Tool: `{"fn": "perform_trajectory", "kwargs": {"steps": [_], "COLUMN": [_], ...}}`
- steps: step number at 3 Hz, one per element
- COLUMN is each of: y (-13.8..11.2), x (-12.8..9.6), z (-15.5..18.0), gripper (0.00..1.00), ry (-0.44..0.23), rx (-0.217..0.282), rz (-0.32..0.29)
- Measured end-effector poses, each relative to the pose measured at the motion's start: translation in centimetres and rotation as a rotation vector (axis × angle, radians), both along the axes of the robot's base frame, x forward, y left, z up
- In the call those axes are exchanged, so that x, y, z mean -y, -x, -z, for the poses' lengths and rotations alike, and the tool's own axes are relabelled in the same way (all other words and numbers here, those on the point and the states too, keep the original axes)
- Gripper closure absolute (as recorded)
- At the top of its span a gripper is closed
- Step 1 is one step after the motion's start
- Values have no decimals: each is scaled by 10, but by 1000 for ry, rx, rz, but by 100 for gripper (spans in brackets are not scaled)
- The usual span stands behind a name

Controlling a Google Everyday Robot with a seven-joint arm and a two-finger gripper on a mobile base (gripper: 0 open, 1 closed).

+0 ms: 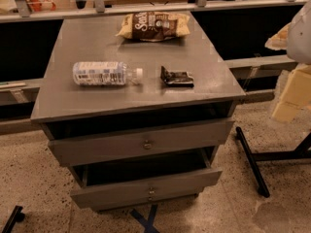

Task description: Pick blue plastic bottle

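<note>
Atop the cabinet (206, 57) lies the blue plastic bottle (102, 74), gripper (291, 98) at right.

Bottle (104, 74) on cabinet top (209, 47), packet (177, 76) right of it, bag (153, 25) behind; hand (291, 97) far right, off cabinet.

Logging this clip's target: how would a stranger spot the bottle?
Find the grey cabinet with two drawers; the gripper hangs off its right side. On its top, front left, lies the bottle, cap pointing right. Unlike the black packet beside it and brown bag behind, it is clear with a pale label.
</note>
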State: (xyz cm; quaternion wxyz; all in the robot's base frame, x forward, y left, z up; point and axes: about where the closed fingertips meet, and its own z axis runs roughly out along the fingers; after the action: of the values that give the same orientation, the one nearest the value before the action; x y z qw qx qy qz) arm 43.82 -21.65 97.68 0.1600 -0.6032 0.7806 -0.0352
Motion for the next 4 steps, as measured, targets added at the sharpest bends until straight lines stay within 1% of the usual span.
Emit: {"fn": "perform_trajectory", "kwargs": {"steps": [1,2,3,4], "y": [0,-4,-18,-37], "x": [0,-5,-23,-50], "z": [0,-4,-23,-37], "gripper": [0,0,0,0], "ry": [0,-78,-241,-368], "rx": [0,5,22,26], "rz": [0,24,60,53]}}
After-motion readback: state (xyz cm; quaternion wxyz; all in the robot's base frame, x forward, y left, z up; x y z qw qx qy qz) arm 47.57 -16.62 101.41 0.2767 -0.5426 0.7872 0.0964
